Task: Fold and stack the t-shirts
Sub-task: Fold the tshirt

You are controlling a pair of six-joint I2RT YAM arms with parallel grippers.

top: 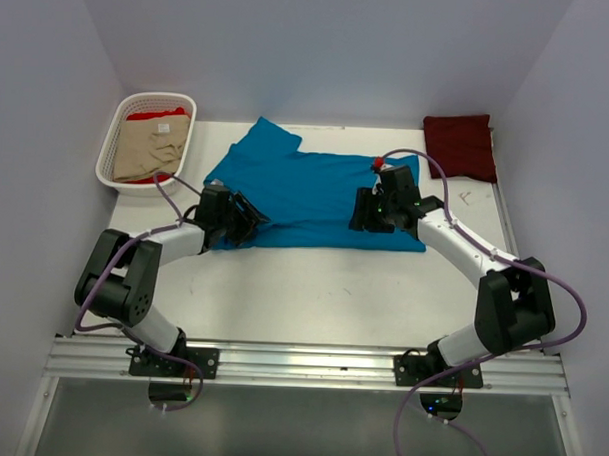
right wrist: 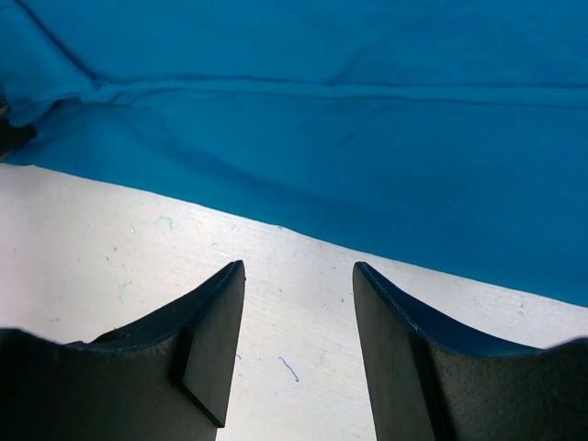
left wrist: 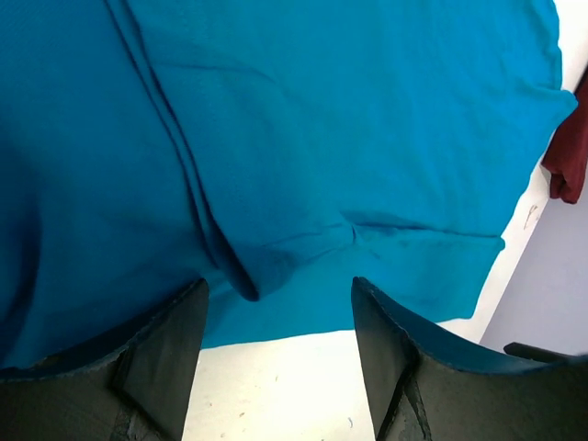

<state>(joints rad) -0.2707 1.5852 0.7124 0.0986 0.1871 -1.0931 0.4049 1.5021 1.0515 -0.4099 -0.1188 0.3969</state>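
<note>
The teal-blue short-sleeved cloth t-shirt [top: 316, 193] lies partly folded lengthwise at the middle of the white table [top: 312, 288]. The left gripper [left wrist: 276, 287] is held spread over a fold at the shirt's near edge. The right gripper [right wrist: 299, 265] is held spread over bare table, nothing pinched.

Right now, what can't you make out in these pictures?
Top view: red shirt mostly buried under the beige shirt in the basket.
Left wrist view: maroon shirt cut off by the right edge.
Both wrist views: blue shirt runs past the edges, its full outline unseen.
</note>
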